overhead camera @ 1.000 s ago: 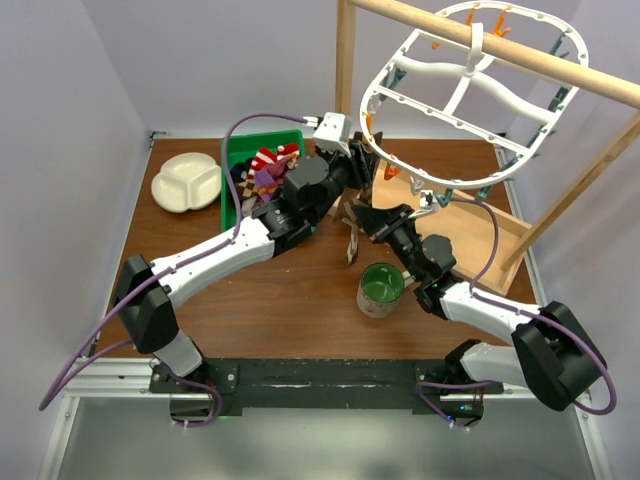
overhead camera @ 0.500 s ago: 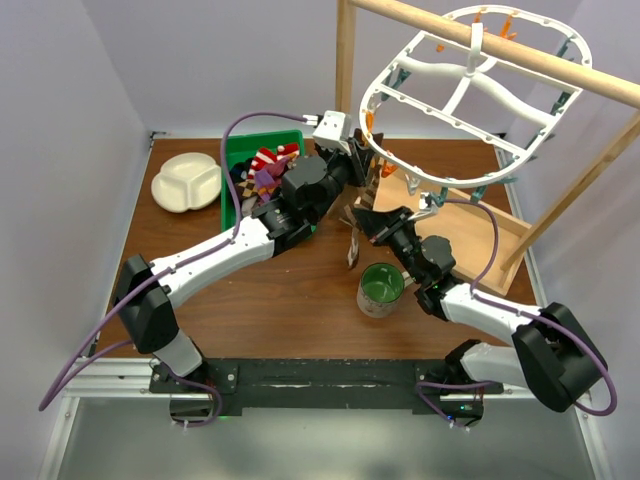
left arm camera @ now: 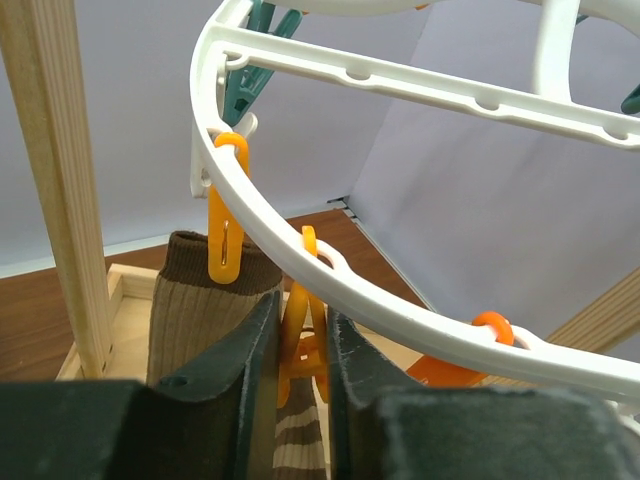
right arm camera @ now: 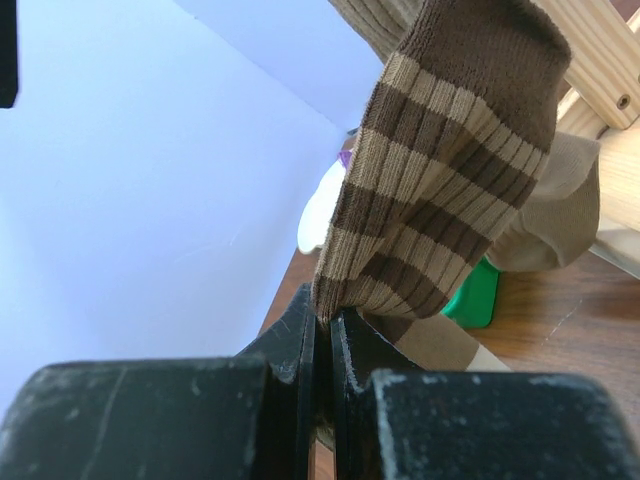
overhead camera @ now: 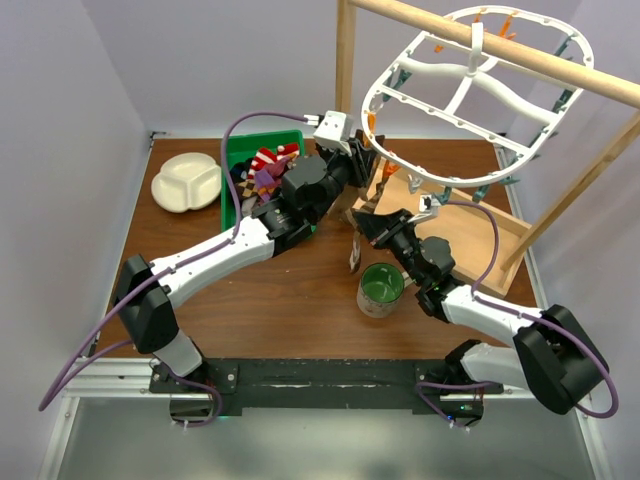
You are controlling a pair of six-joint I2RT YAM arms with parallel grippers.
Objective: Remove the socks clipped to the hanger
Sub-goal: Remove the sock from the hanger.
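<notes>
Two grippers worked among the hanging socks. Nearest the bases, a green cup [overhead camera: 381, 288] stood at about six o'clock of the right gripper [overhead camera: 362, 222]. Its jaws were pressed fully together on the lower edge of the brown-and-tan striped sock [right arm camera: 440, 180], apparently to keep it taut and stop it dropping once freed. Beyond it, toward twelve o'clock, the left gripper [left arm camera: 300, 365] had its fingers [left arm camera: 250, 350] drawn in to a slim gap around an orange clip [left arm camera: 300, 340] next to the one biting that sock's top, seemingly squeezing it so it would let go. At ten o'clock of that clip, another orange clip [left arm camera: 224, 235] held a plain brown sock [left arm camera: 190, 310]. The clips hung from the rim of the hanger [overhead camera: 470, 90], which was hooked over a wooden pole [overhead camera: 540, 60]. Farther off, at eleven o'clock on the table, other socks [overhead camera: 268, 165] lay heaped in a green bin [overhead camera: 228, 195], likely the drop point.
</notes>
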